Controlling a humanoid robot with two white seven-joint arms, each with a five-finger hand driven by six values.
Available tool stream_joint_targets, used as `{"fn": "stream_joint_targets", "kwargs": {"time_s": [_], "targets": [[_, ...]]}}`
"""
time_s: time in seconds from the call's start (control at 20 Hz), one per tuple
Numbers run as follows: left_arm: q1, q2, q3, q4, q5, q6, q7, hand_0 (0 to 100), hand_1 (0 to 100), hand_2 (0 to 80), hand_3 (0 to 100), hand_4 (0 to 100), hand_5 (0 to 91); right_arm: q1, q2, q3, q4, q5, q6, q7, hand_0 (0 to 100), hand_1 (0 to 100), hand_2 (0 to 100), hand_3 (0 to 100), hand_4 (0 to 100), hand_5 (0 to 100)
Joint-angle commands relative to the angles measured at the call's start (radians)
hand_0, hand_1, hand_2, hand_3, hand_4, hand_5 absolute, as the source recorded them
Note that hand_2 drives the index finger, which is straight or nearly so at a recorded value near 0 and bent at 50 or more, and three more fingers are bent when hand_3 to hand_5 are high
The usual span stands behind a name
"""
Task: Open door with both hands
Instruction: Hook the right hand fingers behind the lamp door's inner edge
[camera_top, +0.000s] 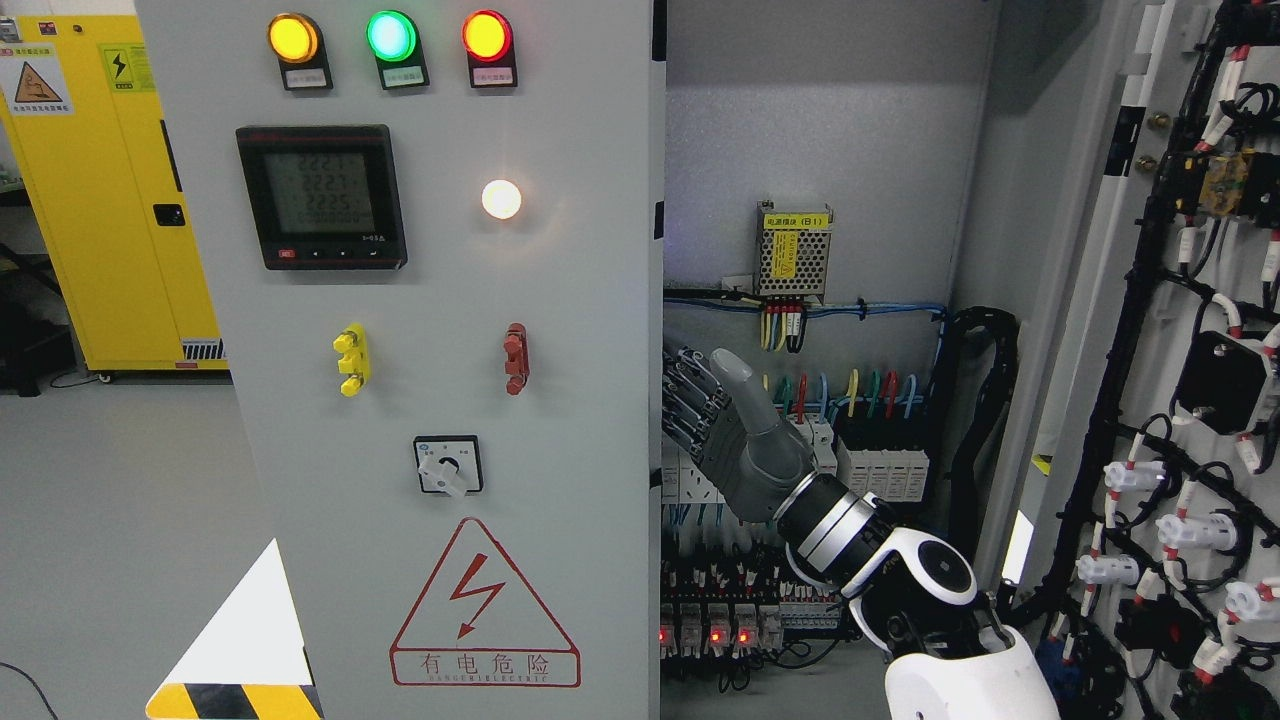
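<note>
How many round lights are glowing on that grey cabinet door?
4. Across the top of the grey door: a yellow light, a green light, a red light. A white light sits lower, right of the meter.

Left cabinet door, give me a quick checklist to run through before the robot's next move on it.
1. Right hand at the left door edge: ok.
2. Fingers hooked behind that edge: cannot tell.
3. Right door swung open: ok.
4. Left door open: not ok, it faces the camera.
5. Left hand in view: not ok.
6. Hand clear of the terminal wiring: cannot tell.
</note>
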Motion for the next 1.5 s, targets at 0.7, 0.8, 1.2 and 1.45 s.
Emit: {"fn": "stream_joint_targets", "kwargs": {"time_s": [0.7,0.8,1.2,1.45], "targets": [[0.000,0.004,0.000,-0.031,0.002,0.001,0.000,0,0,0.0,0,0,0.0,-0.077,-0.041,-0.020,0.153,-0.003,-0.006,0.158,21,14,0,0,0,0],[0.000,0.004,0.000,-0.031,0.002,0.001,0.000,0,0,0.0,0,0,0.0,-0.078,-0.041,-0.022,0.156,-0.003,-0.004,0.159,21,14,0,0,0,0],[0.000,0.006,0.000,-0.031,0.002,0.001,0.000,0,0,0.0,0,0,0.0,-0.086,-0.041,-0.022,0.156,-0.003,0.000,0.207,21,14,0,0,0,0],[0.000,0.006,0.000,-0.031,0.002,0.001,0.000,0,0,0.0,0,0,0.0,-0.084,-0.041,-0.020,0.149,-0.005,0.005,0.228,21,14,0,0,0,0]]}}
